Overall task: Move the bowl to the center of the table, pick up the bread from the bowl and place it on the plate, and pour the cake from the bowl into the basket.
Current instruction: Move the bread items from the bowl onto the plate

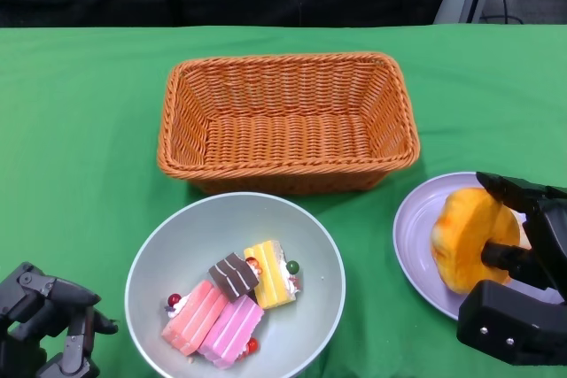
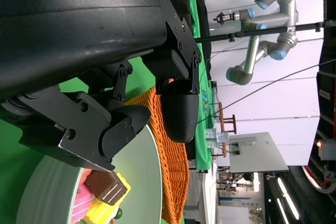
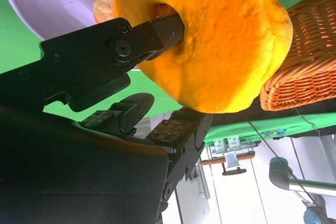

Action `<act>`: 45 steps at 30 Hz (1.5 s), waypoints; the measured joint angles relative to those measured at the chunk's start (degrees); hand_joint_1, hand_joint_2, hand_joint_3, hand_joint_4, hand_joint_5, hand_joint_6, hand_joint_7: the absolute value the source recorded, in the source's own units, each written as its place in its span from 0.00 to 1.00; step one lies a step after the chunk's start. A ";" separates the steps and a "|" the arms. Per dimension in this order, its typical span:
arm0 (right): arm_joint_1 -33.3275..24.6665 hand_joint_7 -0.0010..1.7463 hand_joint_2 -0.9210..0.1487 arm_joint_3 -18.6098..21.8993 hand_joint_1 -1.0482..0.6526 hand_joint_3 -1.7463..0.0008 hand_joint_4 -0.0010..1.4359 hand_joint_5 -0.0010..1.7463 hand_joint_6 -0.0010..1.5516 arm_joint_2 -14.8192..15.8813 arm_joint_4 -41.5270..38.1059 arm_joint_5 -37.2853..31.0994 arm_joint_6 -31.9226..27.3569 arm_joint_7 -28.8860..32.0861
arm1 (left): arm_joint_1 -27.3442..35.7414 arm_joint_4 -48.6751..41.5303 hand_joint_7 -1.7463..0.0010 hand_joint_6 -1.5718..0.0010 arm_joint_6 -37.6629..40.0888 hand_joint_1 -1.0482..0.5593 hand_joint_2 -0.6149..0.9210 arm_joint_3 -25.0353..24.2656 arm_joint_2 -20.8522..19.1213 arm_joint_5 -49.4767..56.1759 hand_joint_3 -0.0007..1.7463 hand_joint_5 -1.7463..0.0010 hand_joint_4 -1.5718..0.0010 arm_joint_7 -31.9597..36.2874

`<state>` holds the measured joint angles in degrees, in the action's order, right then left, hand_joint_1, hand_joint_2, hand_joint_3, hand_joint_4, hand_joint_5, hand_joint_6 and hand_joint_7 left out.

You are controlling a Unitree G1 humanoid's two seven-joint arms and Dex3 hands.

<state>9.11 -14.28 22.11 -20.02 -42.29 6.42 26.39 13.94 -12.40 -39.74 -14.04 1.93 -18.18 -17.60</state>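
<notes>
Bread point(image 1: 469, 238) is what I follow now: from the head camera, my right hand point(image 1: 523, 285) holds it just over the lilac plate point(image 1: 416, 232), ready to be set down there. The grey bowl point(image 1: 151, 307) with the cake pieces point(image 1: 232, 305) sits before the basket point(image 1: 288, 121), near the table's middle. My left hand point(image 1: 49, 320) rests empty beside the bowl, fingers loosely curled.

Right wrist camera: one finger point(image 3: 131, 43) is hooked into the hole in the bread's middle, another supports from below, so the grip looks firm.

Left wrist camera: the fingers point(image 2: 176, 103) hang apart over the bowl's rim point(image 2: 152, 177), holding nothing, I think waiting for the pouring.
</notes>
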 measured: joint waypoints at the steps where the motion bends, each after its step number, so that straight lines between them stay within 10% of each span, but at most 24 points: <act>1: 0.00 0.02 0.07 0.02 0.37 1.00 0.49 0.03 0.44 0.02 -0.05 0.06 0.37 0.09 | 0.00 0.00 0.26 0.54 0.00 0.68 0.81 0.00 0.00 0.00 0.59 0.14 0.53 0.00; 6: 0.05 0.02 0.10 0.04 0.44 1.00 0.53 0.03 0.48 0.36 -1.97 0.80 5.83 1.62 | 0.00 -0.01 0.26 0.54 -0.01 0.68 0.80 -0.01 0.00 0.02 0.60 0.14 0.52 0.00; 9: 0.12 0.00 0.05 -0.08 0.32 0.99 0.28 0.01 0.31 0.53 -2.34 0.23 5.25 0.68 | 0.00 -0.02 0.26 0.54 -0.02 0.68 0.80 -0.04 -0.02 0.04 0.60 0.14 0.52 0.00; 14: 0.21 0.00 0.00 -0.94 0.26 0.98 0.16 0.00 0.24 1.79 0.61 -4.51 -2.77 -3.99 | -0.01 -0.04 0.26 0.54 -0.06 0.68 0.80 -0.07 -0.03 0.16 0.60 0.14 0.53 0.00; 27: 0.20 0.00 0.00 -1.21 0.26 0.89 0.19 0.01 0.23 1.80 2.01 -5.83 -5.13 -5.68 | -0.01 -0.03 0.25 0.54 -0.05 0.68 0.80 -0.07 -0.03 0.16 0.61 0.13 0.52 0.00; 32: 2.68 0.02 0.00 -0.02 0.41 0.85 0.29 0.04 0.28 1.43 0.16 -3.32 -5.80 -6.01 | -0.04 -0.09 0.25 0.54 -0.51 0.69 0.80 -0.06 -0.03 0.14 0.61 0.13 0.52 -0.01; 45: 5.27 0.00 0.00 1.07 0.50 0.97 0.38 0.02 0.33 1.44 -6.02 -1.07 2.02 1.57 | -0.15 -0.66 0.25 0.54 -0.79 0.68 0.79 -0.01 -0.03 0.23 0.61 0.13 0.52 -0.01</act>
<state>14.38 -13.21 23.56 -26.05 -43.36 8.44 27.95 13.79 -13.05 -40.53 -14.05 1.90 -17.96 -17.61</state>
